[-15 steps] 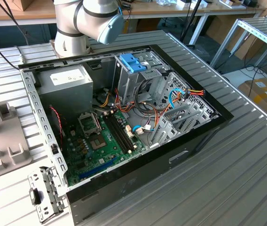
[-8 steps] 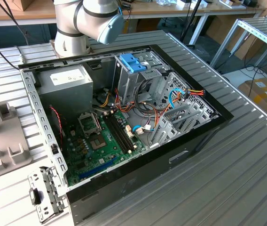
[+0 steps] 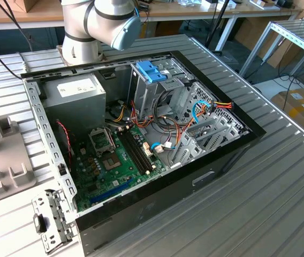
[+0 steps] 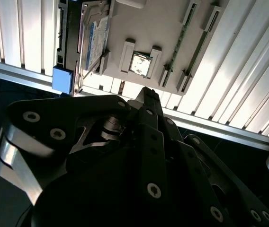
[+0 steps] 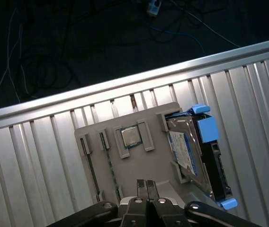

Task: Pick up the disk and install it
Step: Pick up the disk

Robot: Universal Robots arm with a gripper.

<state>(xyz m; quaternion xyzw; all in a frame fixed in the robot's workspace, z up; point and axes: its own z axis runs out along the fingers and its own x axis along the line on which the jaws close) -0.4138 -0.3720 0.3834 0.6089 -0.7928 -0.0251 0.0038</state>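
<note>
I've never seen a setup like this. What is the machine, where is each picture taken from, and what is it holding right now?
This is one robot arm standing on a ribbed metal table. The exterior view, from a camera off the arm, shows an open computer case on that table, its motherboard exposed. Both wrist views come from cameras riding on the arm, looking past its end effector at a grey holder tray. The tray holds the disk, a grey drive with light-blue rails, and a processor chip. The end effector's fingers are together and grip nothing; it is clear of the disk.
</note>
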